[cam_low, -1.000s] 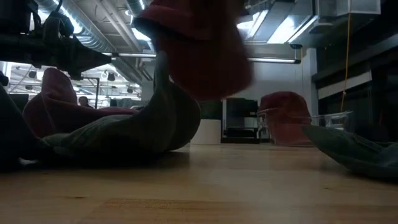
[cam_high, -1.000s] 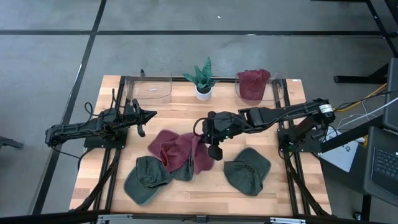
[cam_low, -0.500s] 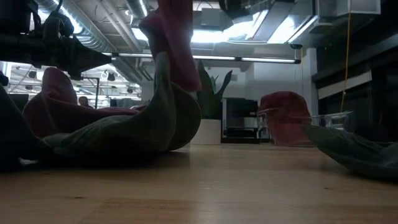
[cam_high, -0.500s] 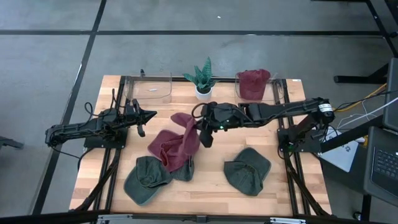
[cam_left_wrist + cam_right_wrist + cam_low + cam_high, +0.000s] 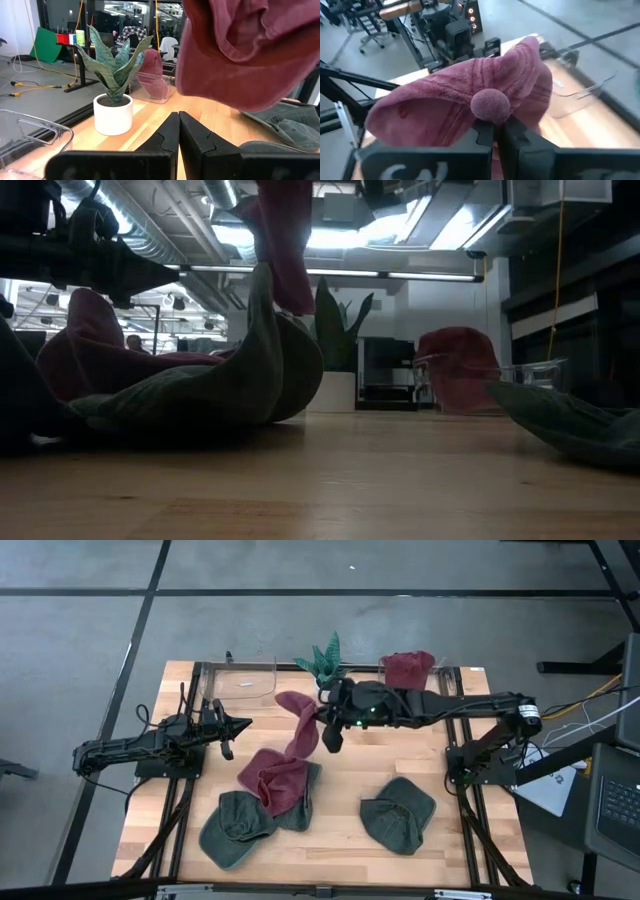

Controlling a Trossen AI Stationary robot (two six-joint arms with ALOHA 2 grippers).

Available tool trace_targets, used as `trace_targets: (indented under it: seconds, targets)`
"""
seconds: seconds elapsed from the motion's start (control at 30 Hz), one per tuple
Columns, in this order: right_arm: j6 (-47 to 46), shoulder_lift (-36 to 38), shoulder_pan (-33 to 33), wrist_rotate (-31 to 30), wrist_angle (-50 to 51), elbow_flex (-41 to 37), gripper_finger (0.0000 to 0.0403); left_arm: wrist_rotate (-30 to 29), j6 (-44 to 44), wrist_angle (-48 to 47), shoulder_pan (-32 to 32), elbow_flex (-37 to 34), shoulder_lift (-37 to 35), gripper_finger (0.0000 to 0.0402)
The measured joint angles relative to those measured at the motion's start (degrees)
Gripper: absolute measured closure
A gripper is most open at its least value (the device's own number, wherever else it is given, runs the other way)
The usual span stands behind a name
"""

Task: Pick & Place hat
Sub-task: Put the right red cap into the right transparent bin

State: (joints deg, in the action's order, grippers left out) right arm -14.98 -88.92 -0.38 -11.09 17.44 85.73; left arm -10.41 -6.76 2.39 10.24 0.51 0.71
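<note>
- You are looking at the right gripper point(image 5: 322, 726) pinching a maroon hat point(image 5: 298, 720) with its fingers closed on the cloth, holding it clear of the table point(image 5: 340, 830) near the back middle.
- That hat is hanging just in front of the potted plant point(image 5: 324, 660), between the clear bin point(image 5: 250, 678) at the back left and the second bin point(image 5: 408, 680) at the back right, which is already holding another maroon hat point(image 5: 408, 668).
- Your left gripper point(image 5: 240, 724) is waiting at the table's left side with its fingers pressed together, gripping nothing.
- A second maroon hat on the table point(image 5: 272, 780) is lying partly over a green hat point(image 5: 240, 825) at the front left.
- Another green hat point(image 5: 398, 812) is sitting well apart at the front right.
</note>
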Motion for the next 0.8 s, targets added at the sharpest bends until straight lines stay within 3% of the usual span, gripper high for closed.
trace_targets:
  seconds: [0.13,0.47,0.8]
  targets:
    - [3.72,1.94,-1.17,-0.31,0.18,0.0,0.0393,0.0,0.0,-0.01,-0.02,-0.02,-0.02,0.0398]
    - [6.71,7.97,-2.66,-8.33,7.08,0.0,0.0393,0.0,0.0,-0.02,-0.02,-0.02,-0.02,0.0398]
    - [0.63,12.83,-5.57,-23.49,17.15,-0.01,0.0393,-0.01,0.0,-0.01,-0.02,-0.01,-0.02,0.0397]
